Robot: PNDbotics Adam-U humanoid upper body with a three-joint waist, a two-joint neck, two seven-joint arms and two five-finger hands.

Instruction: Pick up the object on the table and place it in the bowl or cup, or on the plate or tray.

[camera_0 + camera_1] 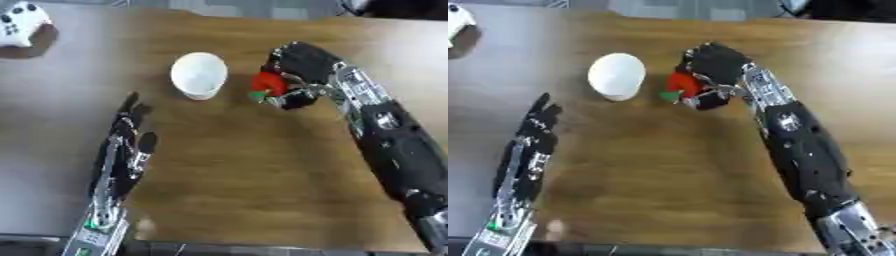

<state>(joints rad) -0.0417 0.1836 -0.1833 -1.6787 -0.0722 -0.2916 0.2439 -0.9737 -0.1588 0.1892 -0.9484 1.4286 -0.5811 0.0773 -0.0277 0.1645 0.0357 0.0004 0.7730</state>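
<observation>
1. Left eye view looks down on a brown wooden counter (236, 165) with a paler, greyish strip along its left side; beyond its far edge lies grey floor.
2. White cup (199, 75) stands upright on the counter.
3. Just right of the cup, the right hand (302, 67) has its fingers curled round a red object with a green tip (268, 85), which I take for a strawberry.
4. Below and left of the cup, the left hand (127, 137) lies with straight fingers, holding nothing.
5. Far left of the cup, a white game controller (19, 25) shows almost whole in the left eye view; the right eye view shows only its edge.
</observation>
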